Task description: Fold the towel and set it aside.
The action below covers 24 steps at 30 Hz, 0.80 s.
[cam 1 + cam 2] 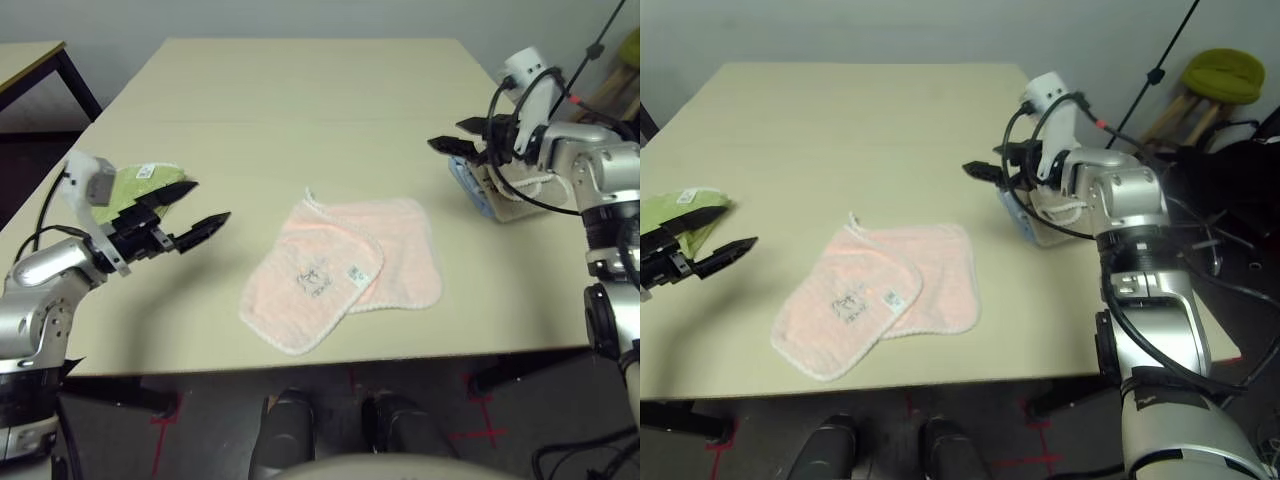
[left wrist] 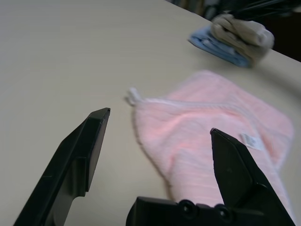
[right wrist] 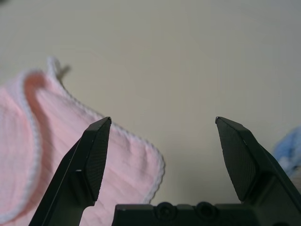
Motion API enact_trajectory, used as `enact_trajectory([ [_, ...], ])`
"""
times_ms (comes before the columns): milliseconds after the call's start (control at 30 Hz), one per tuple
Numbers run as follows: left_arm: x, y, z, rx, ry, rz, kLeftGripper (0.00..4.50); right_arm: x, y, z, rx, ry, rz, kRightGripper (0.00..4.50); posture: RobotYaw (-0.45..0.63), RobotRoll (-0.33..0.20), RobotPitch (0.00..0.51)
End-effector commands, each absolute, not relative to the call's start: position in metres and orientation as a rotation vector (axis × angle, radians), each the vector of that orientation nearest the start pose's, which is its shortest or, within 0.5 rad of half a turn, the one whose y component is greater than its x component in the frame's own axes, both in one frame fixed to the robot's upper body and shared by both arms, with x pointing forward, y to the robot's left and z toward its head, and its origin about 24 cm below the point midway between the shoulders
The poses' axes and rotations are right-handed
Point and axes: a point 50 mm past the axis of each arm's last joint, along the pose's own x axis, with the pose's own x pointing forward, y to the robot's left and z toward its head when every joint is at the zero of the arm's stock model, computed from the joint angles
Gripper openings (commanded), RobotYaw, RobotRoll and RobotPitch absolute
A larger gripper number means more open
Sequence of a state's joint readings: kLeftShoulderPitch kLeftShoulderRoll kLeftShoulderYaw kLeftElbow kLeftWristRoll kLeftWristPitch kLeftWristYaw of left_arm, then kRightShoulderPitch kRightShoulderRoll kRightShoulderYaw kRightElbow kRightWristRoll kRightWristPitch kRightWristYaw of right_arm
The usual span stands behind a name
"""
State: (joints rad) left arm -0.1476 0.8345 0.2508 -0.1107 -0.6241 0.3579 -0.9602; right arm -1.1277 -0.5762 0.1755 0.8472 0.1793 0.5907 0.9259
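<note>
on one pale wooden table (image 1: 300, 110): a single light green towel (image 1: 140, 186) at far left, partly hidden behind the left gripper (image 1: 195, 212); two folded towels, beige over blue (image 2: 237, 40), at right behind the right gripper (image 1: 462, 138). at near centre, the towel (image 1: 345, 270), pink terry with white stitched edging, folded unevenly, logo and label up. both grippers empty, black fingers spread wide, hovering apart from it.

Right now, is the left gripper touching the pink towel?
Apart. In the left eye view, the left gripper hovers open with bare table between it and the pink towel.
</note>
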Motion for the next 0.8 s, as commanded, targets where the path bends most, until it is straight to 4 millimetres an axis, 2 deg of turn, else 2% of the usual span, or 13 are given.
enact_trajectory([
  [33, 0.247, 0.251, 0.164, 0.174, 0.086, -0.931, 4.50, 0.397, -0.205, 0.174, -0.232, 0.545, 0.666, 4.47, 0.24, 0.000, 0.094],
  [333, 0.244, 0.247, 0.165, 0.167, 0.086, -0.943, 4.50, 0.398, -0.187, 0.140, -0.303, 0.638, 0.690, 4.47, 0.26, 0.000, 0.098],
  [533, 0.239, 0.247, 0.165, 0.161, 0.096, -0.933, 4.50, 0.395, -0.192, 0.126, -0.360, 0.690, 0.667, 4.47, 0.27, 0.000, 0.114],
  [800, 0.234, 0.245, 0.165, 0.146, 0.102, -0.930, 4.50, 0.391, -0.197, 0.111, -0.322, 0.722, 0.626, 4.47, 0.27, 0.000, 0.122],
])
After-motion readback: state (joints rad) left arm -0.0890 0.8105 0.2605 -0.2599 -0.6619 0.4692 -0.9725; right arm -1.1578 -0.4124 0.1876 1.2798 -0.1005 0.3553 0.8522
